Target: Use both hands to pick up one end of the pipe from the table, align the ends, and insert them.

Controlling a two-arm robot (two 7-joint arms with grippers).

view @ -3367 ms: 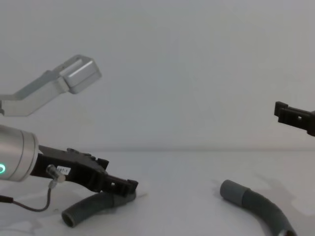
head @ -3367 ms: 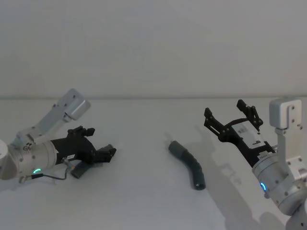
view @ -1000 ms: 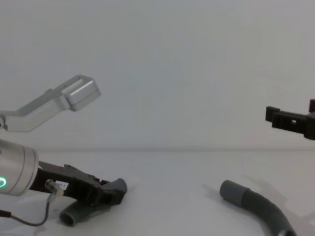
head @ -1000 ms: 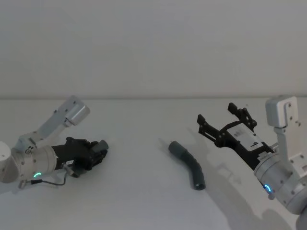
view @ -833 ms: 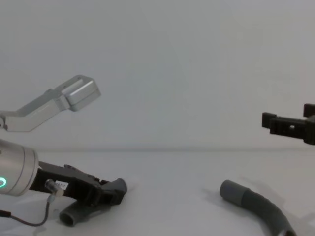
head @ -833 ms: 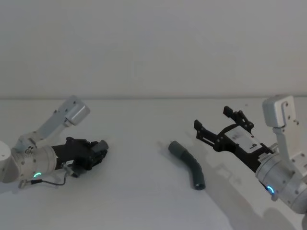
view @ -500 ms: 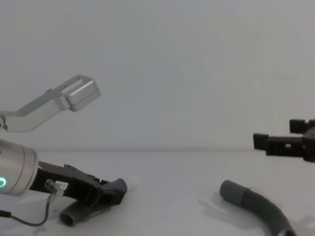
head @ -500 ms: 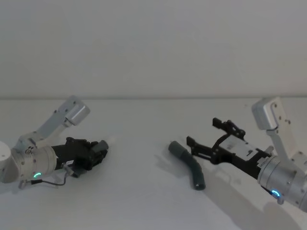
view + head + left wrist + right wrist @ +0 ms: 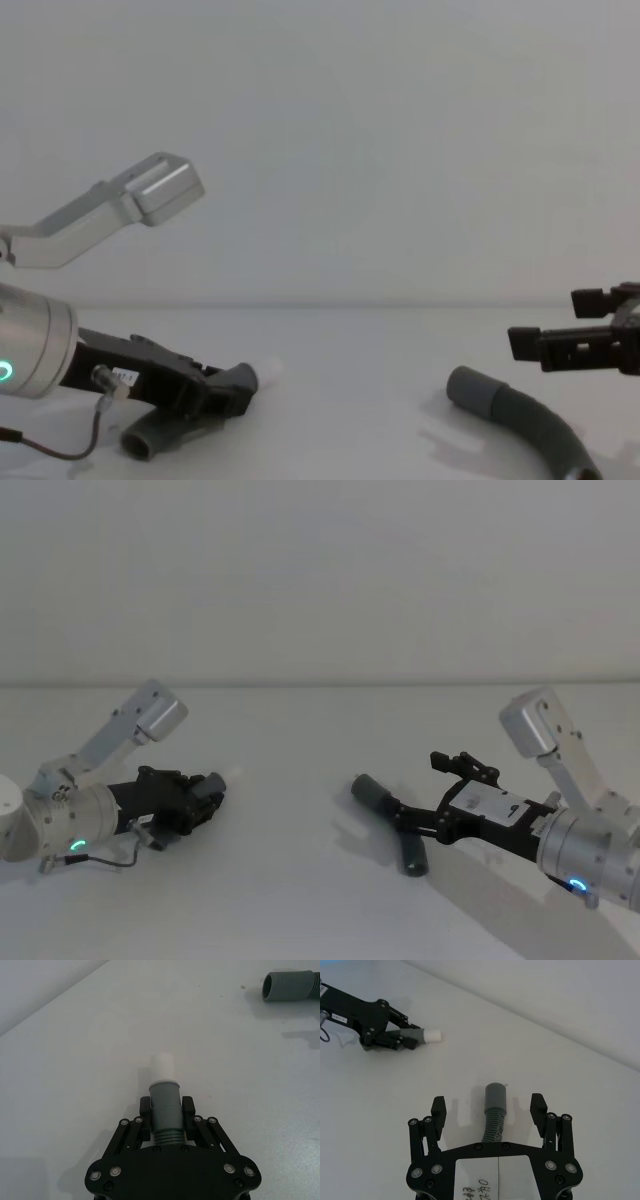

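Left gripper [image 9: 165, 1111]: I see it clamped on the short pipe [image 9: 165, 1100], low over the table [image 9: 300, 880], left side; white tip [image 9: 162, 1066] pokes out free
Right gripper [image 9: 489, 1106]: fingers spread, straddling the long pipe [image 9: 495, 1095], right of centre; no contact visible
Hidden: long pipe's middle behind right gripper in head view; near end cut off in chest view

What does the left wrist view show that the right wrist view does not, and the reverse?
Left wrist view alone: the hollow mouth of the smooth, wider grey socket cuff, and the corrugated ribs behind the smooth grey collar.
Right wrist view alone: the black two-finger right claw, open, its fingers either side of the longer dark grey corrugated hose, not touching it.
Both: the black two-finger left claw shut on the short dark grey hose piece with its white spigot tip, and the plain white table.
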